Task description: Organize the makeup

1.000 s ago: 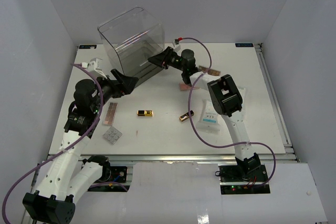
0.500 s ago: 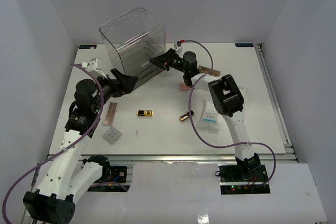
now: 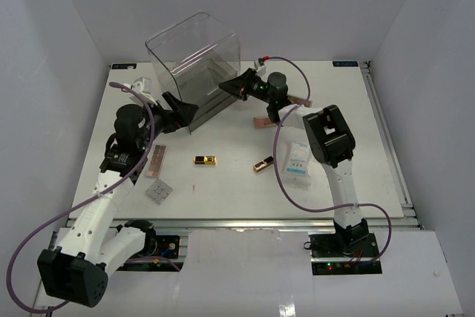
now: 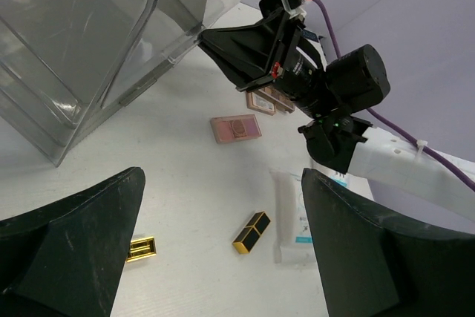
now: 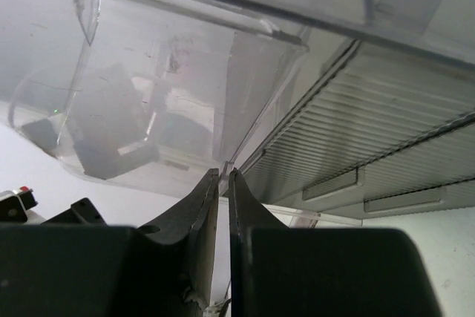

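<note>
The makeup lies loose on the table: a brown palette (image 3: 156, 159), a grey square palette (image 3: 158, 191), two gold-black cases (image 3: 205, 159) (image 3: 263, 163), a white-teal packet (image 3: 297, 159), a pink palette (image 3: 263, 122) and another palette (image 3: 298, 100). My right gripper (image 3: 225, 87) is shut on the thin front edge of the clear acrylic box (image 3: 194, 57), which is tilted off the table; the wrist view shows the jaws pinching the wall (image 5: 223, 176). My left gripper (image 3: 180, 109) is open and empty beside the box's near left corner, facing a case (image 4: 252, 232) and the packet (image 4: 291, 217).
The white table (image 3: 223, 191) ends in a metal rail at the near edge. White walls close in the left, back and right sides. My right arm's cable (image 3: 278, 176) loops over the table near the packet.
The right gripper has lifted and tilted the clear box further and drawn it slightly right. The left arm has moved down toward the box's corner. The makeup has not moved.
</note>
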Controlling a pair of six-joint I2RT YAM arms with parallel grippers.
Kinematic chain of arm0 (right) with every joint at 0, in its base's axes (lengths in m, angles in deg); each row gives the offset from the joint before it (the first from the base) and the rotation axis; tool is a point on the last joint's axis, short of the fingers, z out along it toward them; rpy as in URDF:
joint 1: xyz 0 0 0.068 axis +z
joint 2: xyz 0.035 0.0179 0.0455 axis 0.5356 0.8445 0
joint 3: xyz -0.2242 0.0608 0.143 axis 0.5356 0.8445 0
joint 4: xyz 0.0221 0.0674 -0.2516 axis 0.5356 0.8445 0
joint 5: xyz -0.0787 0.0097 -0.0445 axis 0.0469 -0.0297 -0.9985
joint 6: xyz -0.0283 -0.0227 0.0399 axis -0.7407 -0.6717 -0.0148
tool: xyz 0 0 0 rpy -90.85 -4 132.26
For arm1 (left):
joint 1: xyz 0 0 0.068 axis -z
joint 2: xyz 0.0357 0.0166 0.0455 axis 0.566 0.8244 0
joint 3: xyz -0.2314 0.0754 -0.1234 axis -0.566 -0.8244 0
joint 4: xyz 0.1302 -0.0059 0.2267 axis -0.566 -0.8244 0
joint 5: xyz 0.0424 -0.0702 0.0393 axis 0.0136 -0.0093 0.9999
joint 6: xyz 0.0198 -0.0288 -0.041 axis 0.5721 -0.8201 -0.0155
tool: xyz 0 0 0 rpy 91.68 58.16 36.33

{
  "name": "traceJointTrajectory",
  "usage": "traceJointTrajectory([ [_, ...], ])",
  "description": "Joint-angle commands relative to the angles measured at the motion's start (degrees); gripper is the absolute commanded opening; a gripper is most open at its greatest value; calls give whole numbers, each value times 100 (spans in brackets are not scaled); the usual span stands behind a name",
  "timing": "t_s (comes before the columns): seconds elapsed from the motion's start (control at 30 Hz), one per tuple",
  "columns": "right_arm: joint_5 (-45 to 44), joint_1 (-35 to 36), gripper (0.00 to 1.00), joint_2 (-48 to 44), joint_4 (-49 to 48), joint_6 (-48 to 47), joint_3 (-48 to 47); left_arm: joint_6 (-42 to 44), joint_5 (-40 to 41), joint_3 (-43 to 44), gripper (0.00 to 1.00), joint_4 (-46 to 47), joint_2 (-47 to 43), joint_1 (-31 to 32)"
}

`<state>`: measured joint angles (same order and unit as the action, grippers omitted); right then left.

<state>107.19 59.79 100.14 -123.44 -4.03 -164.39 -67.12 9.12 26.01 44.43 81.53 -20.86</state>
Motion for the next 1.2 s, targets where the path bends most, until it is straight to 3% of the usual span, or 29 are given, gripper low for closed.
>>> traceJointTrajectory([
  [0.0,9,-40,12,-658,-890,-17,12,33,-9,137,98,260,29,-25],
  [0.5,86,-45,12,-1082,-954,46,359,124,-18,81,98,618,233,-19],
  [1.17,184,-79,12,-1456,-998,143,597,245,-229,520,98,1179,1186,-16],
])
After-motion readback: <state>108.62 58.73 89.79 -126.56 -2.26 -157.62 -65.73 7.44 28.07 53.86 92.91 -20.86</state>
